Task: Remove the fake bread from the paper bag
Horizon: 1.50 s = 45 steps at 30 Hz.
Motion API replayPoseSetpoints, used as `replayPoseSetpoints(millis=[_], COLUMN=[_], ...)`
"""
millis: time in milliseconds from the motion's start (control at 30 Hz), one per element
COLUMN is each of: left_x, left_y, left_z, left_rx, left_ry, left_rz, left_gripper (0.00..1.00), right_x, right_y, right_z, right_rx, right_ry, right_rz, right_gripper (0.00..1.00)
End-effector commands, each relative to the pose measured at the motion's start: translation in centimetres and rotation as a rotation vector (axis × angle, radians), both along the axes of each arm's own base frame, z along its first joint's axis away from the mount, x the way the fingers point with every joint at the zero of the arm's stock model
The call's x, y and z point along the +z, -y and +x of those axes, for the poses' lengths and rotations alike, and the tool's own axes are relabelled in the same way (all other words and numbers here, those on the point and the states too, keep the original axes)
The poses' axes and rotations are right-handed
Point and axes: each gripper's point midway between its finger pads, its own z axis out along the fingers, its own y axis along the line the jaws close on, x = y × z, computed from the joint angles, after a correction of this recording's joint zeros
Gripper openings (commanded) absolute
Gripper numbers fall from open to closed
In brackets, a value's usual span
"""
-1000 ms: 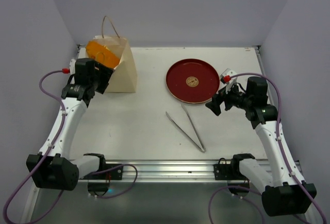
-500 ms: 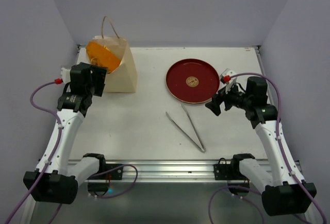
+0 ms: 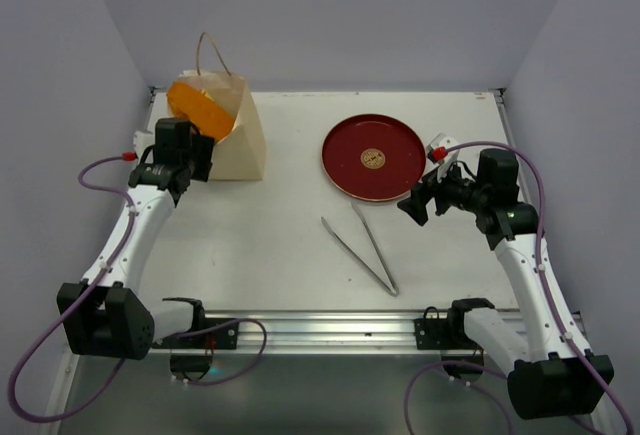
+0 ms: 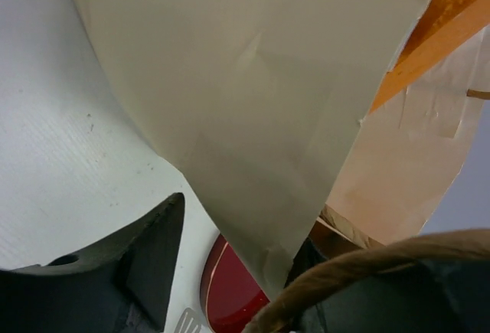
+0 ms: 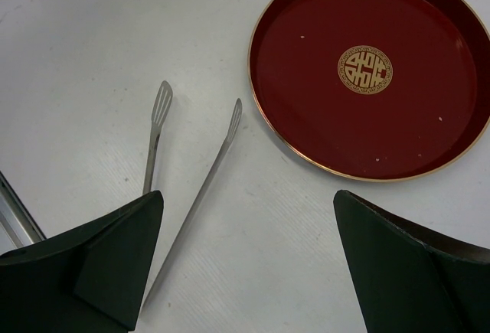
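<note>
The cream-tan paper bag (image 3: 240, 140) stands at the back left, its mouth tilted toward the left arm. An orange piece of fake bread (image 3: 200, 105) shows in the mouth; the other breads are hidden. My left gripper (image 3: 196, 161) is at the bag's left side. In the left wrist view the bag's wall (image 4: 253, 111) hangs down between my jaws, which stand apart around its edge (image 4: 260, 295). The orange bread (image 4: 432, 27) and a brown cord handle (image 4: 367, 268) show there too. My right gripper (image 3: 420, 203) is open and empty above the table (image 5: 245, 272).
A red round plate (image 3: 375, 157) lies at the back centre-right; it also shows in the right wrist view (image 5: 367, 73). Metal tongs (image 3: 360, 240) lie open on the table, in front of the plate, and below my right gripper (image 5: 191, 195). Grey walls stand close on both sides.
My left arm shifted and turned a little at the bag's left side. The right arm has not moved.
</note>
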Motion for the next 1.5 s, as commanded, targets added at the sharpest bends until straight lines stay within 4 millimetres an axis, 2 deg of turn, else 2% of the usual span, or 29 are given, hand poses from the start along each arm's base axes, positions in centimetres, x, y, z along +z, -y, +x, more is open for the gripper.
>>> replayPoseSetpoints(millis=[0, 33, 67, 133, 167, 267, 333, 367, 433, 533, 667, 700, 767, 800, 867, 933, 967, 1067, 1200, 1367, 1467], left_x=[2.4, 2.5, 2.6, 2.6, 2.8, 2.8, 2.5, 2.3, 2.5, 4.1, 8.0, 9.9, 10.9, 12.5, 12.9, 13.8, 13.7, 13.5, 12.6, 12.9, 13.0], left_y=[-0.9, -1.0, -1.3, -1.4, -1.8, -2.5, -2.4, -3.5, -3.6, -3.6, -3.9, -3.7, -3.8, -3.5, -3.5, -2.8, -2.9, -2.9, -2.3, -1.5, -0.8], left_z=[1.1, 1.0, 1.0, 1.1, 1.3, 1.8, 2.0, 2.2, 2.5, 3.4, 4.8, 5.1, 5.5, 5.6, 5.8, 5.8, 5.8, 5.9, 6.2, 6.5, 6.4], left_rx=[0.038, 0.038, 0.038, 0.015, 0.000, -0.033, -0.086, -0.087, -0.133, -0.222, -0.357, -0.388, -0.423, -0.475, -0.529, -0.592, -0.620, -0.670, -0.726, -0.753, -0.778], left_ry=[0.070, 0.071, 0.073, 0.077, 0.082, 0.091, 0.088, 0.090, 0.118, 0.201, 0.315, 0.360, 0.365, 0.400, 0.398, 0.423, 0.416, 0.388, 0.382, 0.407, 0.429], left_rz=[0.030, 0.038, 0.046, 0.077, 0.103, 0.130, 0.150, 0.170, 0.178, 0.242, 0.422, 0.452, 0.500, 0.564, 0.635, 0.674, 0.714, 0.756, 0.739, 0.697, 0.667], left_gripper=[0.53, 0.50, 0.41, 0.33, 0.24, 0.08, 0.01, 0.00, 0.00, 0.00, 0.00, 0.00, 0.00, 0.00, 0.00, 0.00, 0.00, 0.00, 0.00, 0.00, 0.00], right_x=[0.2, 0.2, 0.2, 0.2, 0.3, 0.3, 0.4, 0.4, 0.3, 0.3, 0.2, 0.0, 0.0, -0.4, 0.2, -0.4, 0.0, -0.3, -1.4, -4.3, -5.4], right_y=[-0.2, -0.1, -0.1, -0.1, -0.2, -0.2, -0.1, -0.1, -0.1, -0.1, -0.3, -0.4, -0.7, -1.1, -1.8, -2.0, -2.0, -1.9, -2.7, -5.2, -6.9], right_z=[-0.1, 0.0, 0.0, -0.1, -0.1, -0.1, -0.1, -0.1, -0.1, -0.2, -0.3, -0.4, -0.7, -1.2, -1.7, -2.1, -2.0, -1.6, -1.9, -2.9, -3.0], right_rx=[0.015, 0.014, 0.012, 0.014, 0.016, 0.015, 0.014, 0.015, 0.013, 0.016, 0.026, 0.038, 0.070, 0.118, 0.178, 0.214, 0.223, 0.229, 0.270, 0.329, 0.356], right_ry=[0.012, 0.012, 0.012, 0.013, 0.015, 0.014, 0.019, 0.019, 0.019, 0.017, 0.011, 0.008, 0.003, -0.018, -0.023, -0.063, -0.054, -0.061, -0.107, -0.154, -0.113], right_rz=[0.001, 0.001, 0.000, 0.001, 0.002, 0.002, 0.001, 0.002, -0.001, 0.000, 0.004, 0.003, 0.004, 0.009, 0.015, -0.008, -0.020, -0.058, -0.085, -0.185, -0.250], right_gripper=[0.99, 0.99, 0.99, 0.99, 0.99, 0.99, 0.99, 0.99, 0.99, 0.99, 0.99, 0.99, 0.99, 0.99, 0.99, 0.99, 0.99, 0.99, 0.99, 0.99, 0.99])
